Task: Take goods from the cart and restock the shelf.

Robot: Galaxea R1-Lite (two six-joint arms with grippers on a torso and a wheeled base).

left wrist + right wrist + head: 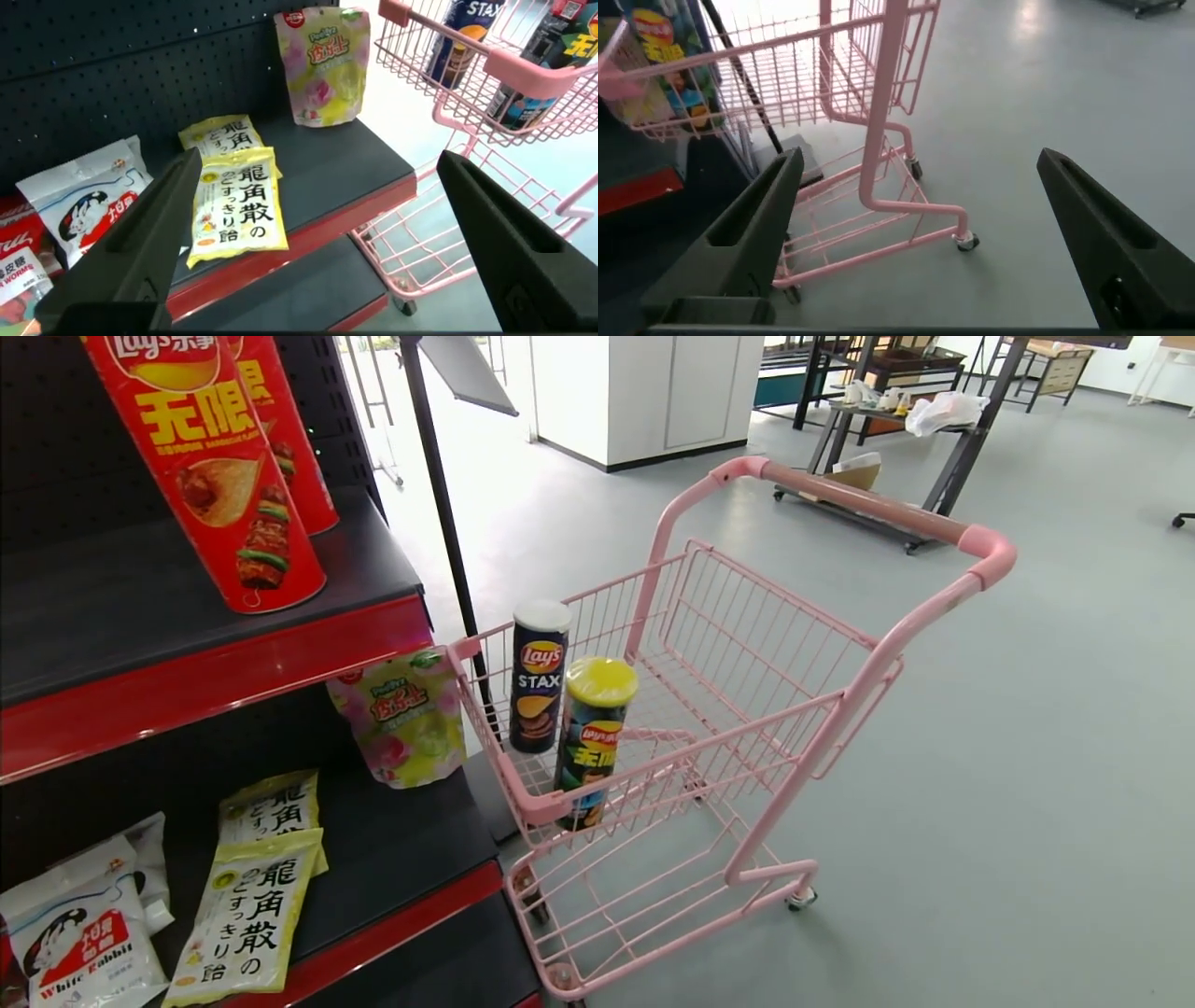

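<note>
Red trim runs along the black shelf [215, 663] on the left side. Up on its top board stand two tall red cans [210, 467], one behind the other, both upright. One board down, going left to right, there's a white bag [84, 933] lying flat, then two yellow bags [247, 915] lying flat and overlapping a bit, then a pink bag [406, 719] propped upright at the shelf's right end.

Left jaws are spread wide with nothing in them, held out in front of that lower board. From the left wrist view the yellow bags sit in the gap between them.

Just beside the shelf's right end is the pink wire cart [873, 663]. Its front corner looks super close to the pink bag, but I can't tell if they touch. The goods are in the cart's basket, in the corner nearest the shelf: a blue can [537, 681] with a white lid and, just beside it, a yellow-lid can [593, 737]. Both are upright. The cart's handle [868, 504] points away to the right.

Right jaws are also wide and holding nothing, out over the grey floor [1027, 756] on the cart's right side, well back from its wheels and lower rack.
</note>
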